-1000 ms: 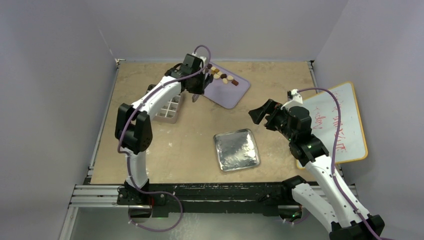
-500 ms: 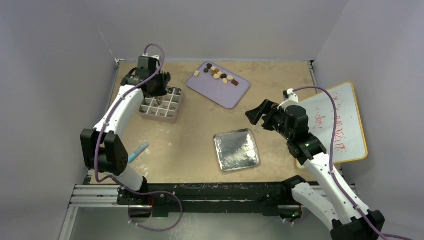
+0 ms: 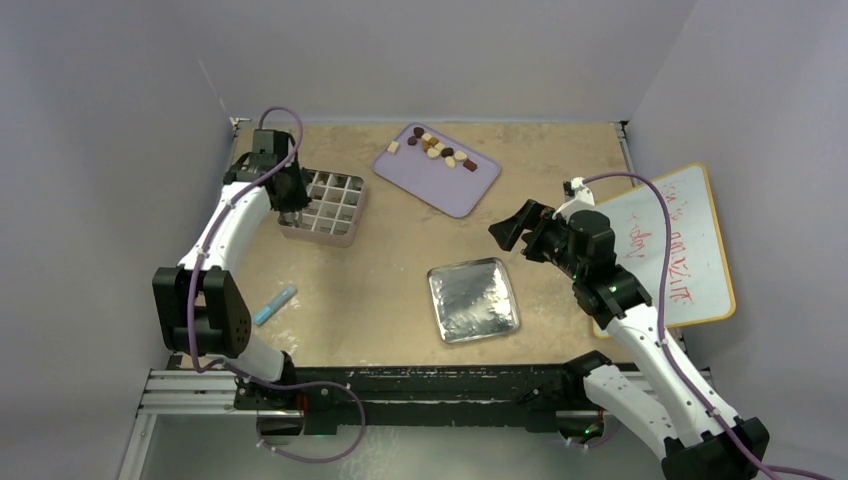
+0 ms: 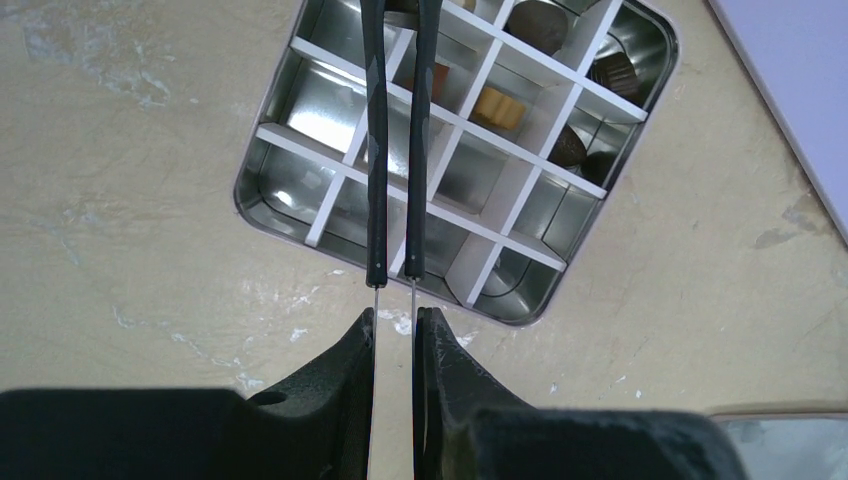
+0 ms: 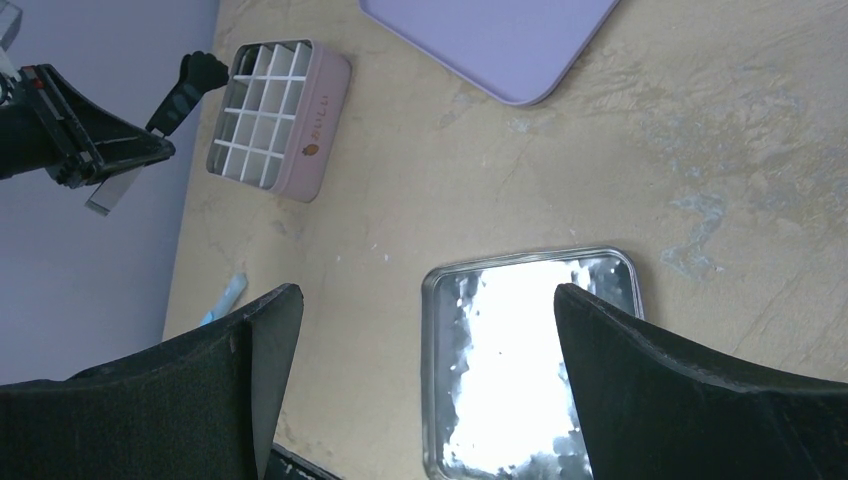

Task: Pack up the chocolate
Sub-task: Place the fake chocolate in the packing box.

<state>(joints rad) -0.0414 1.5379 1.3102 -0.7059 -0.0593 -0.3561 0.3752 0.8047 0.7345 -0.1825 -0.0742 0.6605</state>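
- Chocolate (image 3: 440, 152): tiny dark, mid-brown and cream bits, round and square. They lie in a loose row on the smooth lilac tray (image 3: 460, 190) at the far side of the mottled beige worktop (image 3: 390, 260). The row runs slantwise, far-left to near-right, along the tray's length.
- A few more pieces sit in cells of the box (image 4: 480, 227) (shiny metal inside, white grid, pink outer wall with a mark too small to read).
- The left claw (image 4: 394, 325) is clenched on thin black tweezers (image 4: 375, 150), which point straight out over the box. Their tips run out of view.
- The right claw (image 5: 425, 292) gapes wide, holding nothing, near the crinkly silver pan (image 3: 474, 300).
- The whiteboard (image 3: 690, 250), orange-edged, bears a red scrawl I cannot read.
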